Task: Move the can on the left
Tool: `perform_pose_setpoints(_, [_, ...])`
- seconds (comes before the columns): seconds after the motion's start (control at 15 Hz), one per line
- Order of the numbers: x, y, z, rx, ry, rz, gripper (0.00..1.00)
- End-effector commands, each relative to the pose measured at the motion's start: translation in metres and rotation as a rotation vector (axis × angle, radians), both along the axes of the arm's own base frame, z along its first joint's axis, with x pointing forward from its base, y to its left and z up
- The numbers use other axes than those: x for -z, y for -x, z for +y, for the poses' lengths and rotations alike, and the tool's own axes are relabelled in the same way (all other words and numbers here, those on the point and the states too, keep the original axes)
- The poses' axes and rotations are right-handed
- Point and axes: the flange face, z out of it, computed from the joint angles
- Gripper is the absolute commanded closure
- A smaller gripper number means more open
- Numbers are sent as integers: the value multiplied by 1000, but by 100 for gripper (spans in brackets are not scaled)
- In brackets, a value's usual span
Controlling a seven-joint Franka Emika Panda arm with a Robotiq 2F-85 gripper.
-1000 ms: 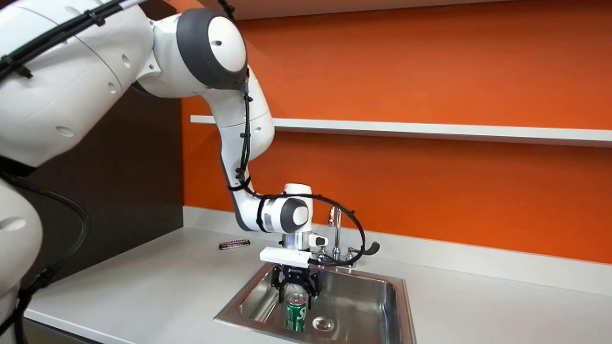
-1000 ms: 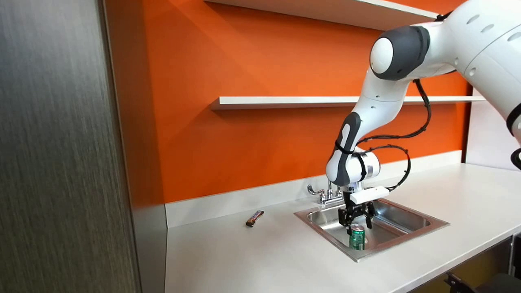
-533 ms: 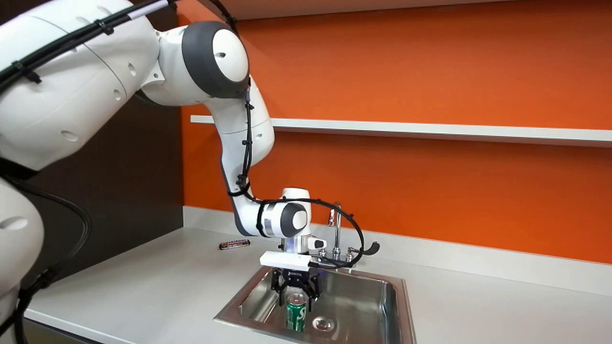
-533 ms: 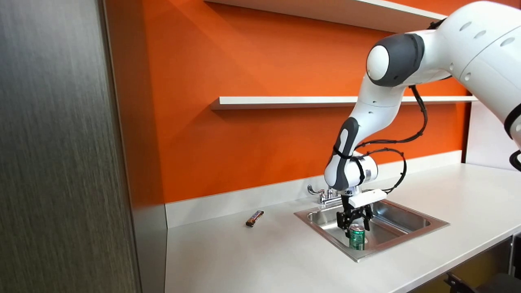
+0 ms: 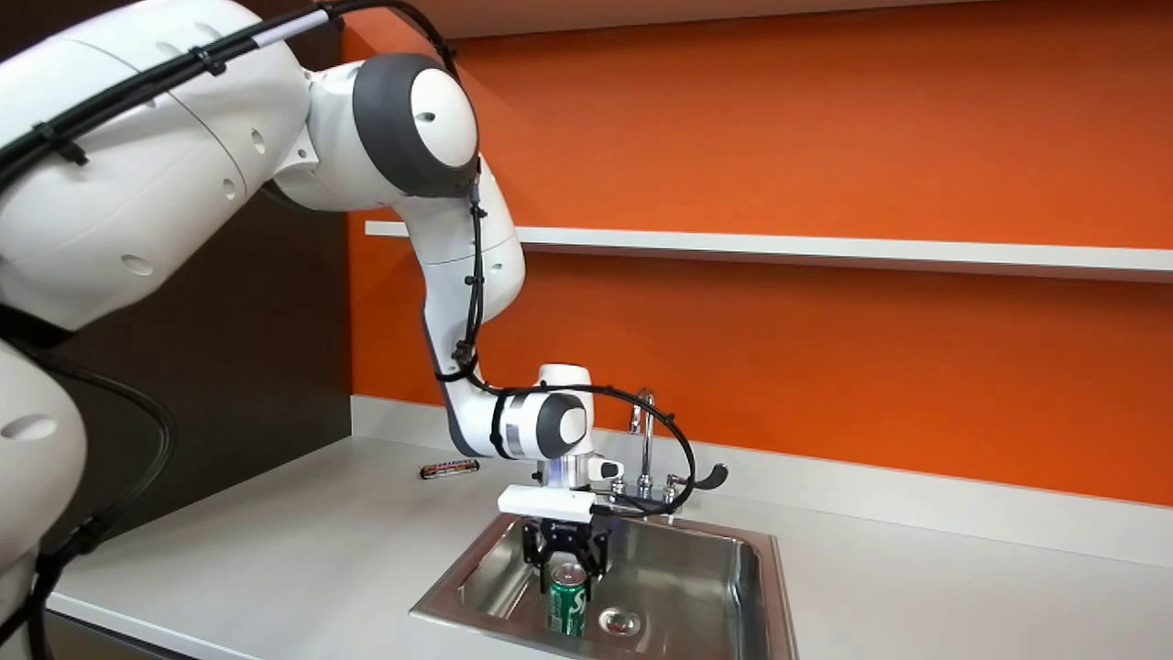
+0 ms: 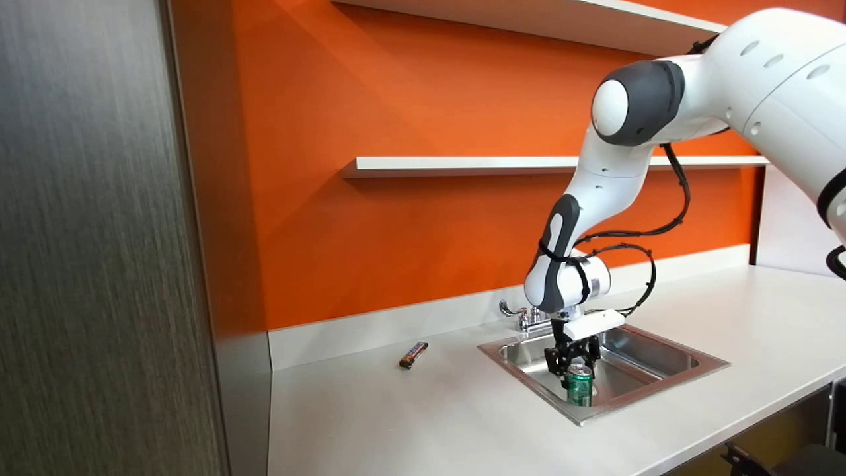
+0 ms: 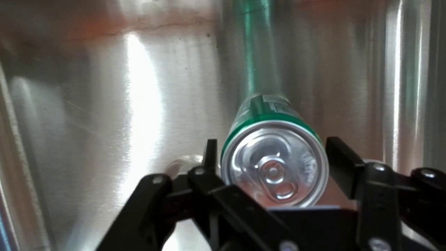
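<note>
The green can (image 5: pixel 566 612) with a silvery top stands upright in the steel sink (image 5: pixel 678 573). It also shows in an exterior view (image 6: pixel 580 393) and in the wrist view (image 7: pixel 275 167). My gripper (image 5: pixel 565 584) points down over it, with one finger on each side of the can's upper part. In the wrist view the gripper (image 7: pixel 271 153) frames the can's lid. A thin gap shows beside the left finger (image 7: pixel 210 157). The right finger (image 7: pixel 343 164) lies very close to the rim; whether it touches I cannot tell. The jaws are partly closed, not clearly pressing on the can.
The sink's drain (image 5: pixel 620 622) is beside the can. The faucet (image 5: pixel 647 449) stands behind the sink, close to the wrist. A wrapped bar (image 5: pixel 449 468) lies on the white counter (image 5: pixel 275 559). A white shelf (image 5: pixel 779 244) runs along the orange wall.
The arm has lowered slightly, bringing the fingers down beside the can. The fingers have moved closer together around it. The can has not moved.
</note>
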Motion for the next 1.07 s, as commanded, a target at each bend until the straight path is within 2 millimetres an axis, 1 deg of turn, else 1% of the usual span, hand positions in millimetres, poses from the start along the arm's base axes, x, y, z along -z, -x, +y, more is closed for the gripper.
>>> perform_pose_setpoints(0.0, [-1, -6, 2, 3, 12, -13, 51])
perform_pose_setpoints(0.07, [-2, -6, 2, 4, 12, -14, 58])
perform_pose_setpoints(0.13, [-3, -6, 2, 4, 12, -14, 61])
perform_pose_setpoints(0.27, [-4, -6, 1, 6, 11, -15, 61])
perform_pose_setpoints(0.53, [-18, -5, 4, 3, 8, -24, 61])
perform_pose_setpoints(1.0, [-70, -6, 15, -17, 4, -69, 61])
